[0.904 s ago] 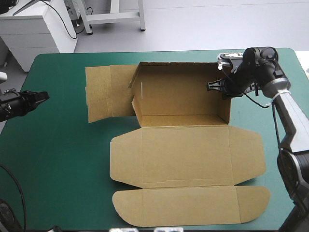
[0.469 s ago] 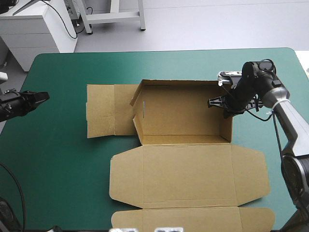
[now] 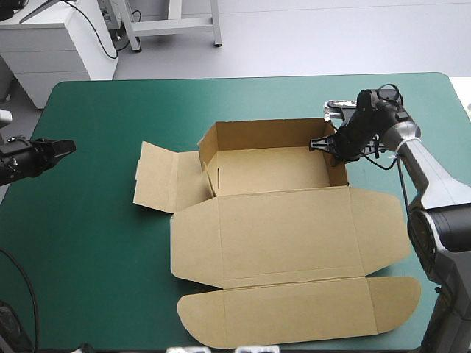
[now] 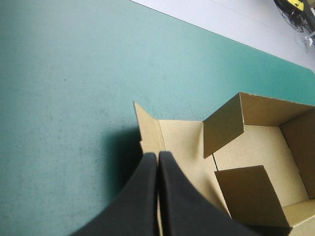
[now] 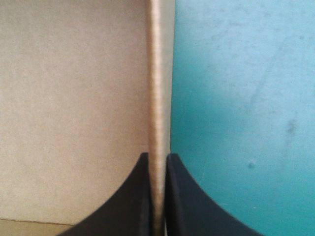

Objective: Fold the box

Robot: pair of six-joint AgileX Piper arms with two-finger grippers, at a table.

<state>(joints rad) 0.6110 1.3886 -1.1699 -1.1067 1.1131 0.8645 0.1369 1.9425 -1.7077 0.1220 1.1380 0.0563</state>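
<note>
Fingers [image 5: 140, 196] of the right hand [image 5: 157, 156] are pinching the right wall [image 5: 156, 73] of the box [image 3: 272, 220], the two black fins pressing in from either side with only the thin brown board between them. Seen from above, this hand is gripping near the far right corner of the tray [image 3: 268, 165], and its arm is reaching in from the right side of the bench [image 3: 96, 243].

The box is sitting at the middle of the teal-green cover [image 3: 88, 294]. Its tray is standing with the far and right walls raised. The lid [image 3: 287, 235] is lying flat toward the near edge, and its rounded tuck flap [image 3: 294, 312] is reaching almost to that edge. A side flap [image 3: 165, 180] is lying out on the cover just left of the tray, its outer end lifting slightly. Two smaller flaps [image 4: 224, 123] are leaning inward at the tray's left end.

The left hand [image 3: 68, 146] is hanging over the bench's left edge, well apart from the box and holding nothing. Its fingers are clenched into one pointed arch, pointing toward the side flap.
</note>
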